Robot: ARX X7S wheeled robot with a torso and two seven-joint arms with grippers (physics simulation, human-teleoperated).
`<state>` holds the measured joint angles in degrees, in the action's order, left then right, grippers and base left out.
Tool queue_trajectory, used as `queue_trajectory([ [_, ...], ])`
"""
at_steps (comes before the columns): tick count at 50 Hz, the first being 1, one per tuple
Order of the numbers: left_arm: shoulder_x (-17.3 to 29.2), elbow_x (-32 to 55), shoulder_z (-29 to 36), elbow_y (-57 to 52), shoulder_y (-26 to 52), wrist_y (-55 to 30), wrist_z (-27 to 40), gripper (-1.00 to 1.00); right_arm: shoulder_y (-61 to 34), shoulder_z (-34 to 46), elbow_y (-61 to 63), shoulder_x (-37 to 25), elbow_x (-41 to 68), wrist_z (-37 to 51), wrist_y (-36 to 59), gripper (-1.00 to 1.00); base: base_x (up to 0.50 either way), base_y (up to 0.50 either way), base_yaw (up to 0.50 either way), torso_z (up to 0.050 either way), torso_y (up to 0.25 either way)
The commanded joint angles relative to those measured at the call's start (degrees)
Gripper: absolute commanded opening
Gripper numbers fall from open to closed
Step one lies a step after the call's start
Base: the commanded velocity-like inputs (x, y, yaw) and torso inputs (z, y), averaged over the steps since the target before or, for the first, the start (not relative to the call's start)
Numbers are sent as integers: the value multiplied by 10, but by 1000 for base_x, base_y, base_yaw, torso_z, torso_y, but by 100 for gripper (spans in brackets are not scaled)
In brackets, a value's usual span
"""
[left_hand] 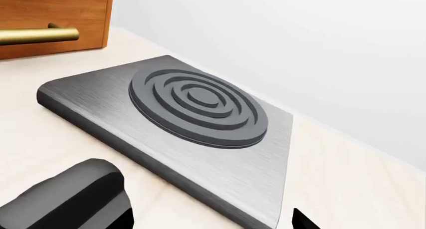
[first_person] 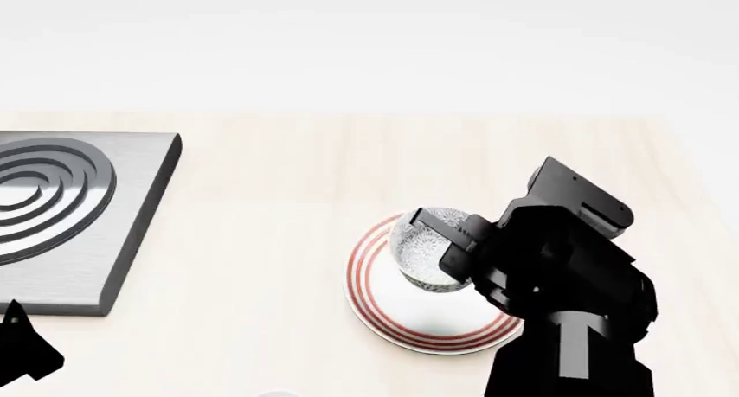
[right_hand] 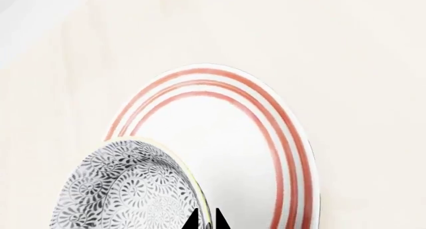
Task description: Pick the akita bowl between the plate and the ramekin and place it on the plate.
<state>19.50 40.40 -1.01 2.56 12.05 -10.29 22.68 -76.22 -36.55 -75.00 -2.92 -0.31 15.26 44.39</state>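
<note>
In the head view's lower centre, the right gripper (first_person: 445, 241) pinches the rim of the bowl (first_person: 425, 257), a deep round cup with fine grey-black floral speckling. The bowl sits over the upper left part of the flat white plate (first_person: 399, 323) with thin red rings; contact cannot be told. Its mouth faces up, slightly tilted. The pale wooden table (first_person: 266, 207) carries a brushed-metal burner (first_person: 69, 215). The left gripper (first_person: 23, 349) shows too little to judge.

The right gripper (first_person: 448, 241) and its arm hide part of the plate (first_person: 382, 315) and the right side of the akita bowl (first_person: 418, 246). The stove plate (first_person: 110, 241) beside the plate is cut off.
</note>
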Motion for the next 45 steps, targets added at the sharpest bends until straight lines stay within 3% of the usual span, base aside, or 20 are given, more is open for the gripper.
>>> queue_trajectory([
  [1, 3, 4, 0, -9, -2, -5, 5, 100, -2, -31, 0, 6, 9, 21, -15, -100, 0, 0, 0, 15, 0],
  [25, 4, 7, 1, -7, -2, -3, 5, 100, 0, -101, 0, 18, 9, 57, -49, -100, 0, 0, 0, 0, 0],
  [45, 7, 12, 2, -14, -5, -5, 9, 100, 8, -98, 0, 19, 5, 87, -45, -100, 0, 0, 0, 0, 0],
])
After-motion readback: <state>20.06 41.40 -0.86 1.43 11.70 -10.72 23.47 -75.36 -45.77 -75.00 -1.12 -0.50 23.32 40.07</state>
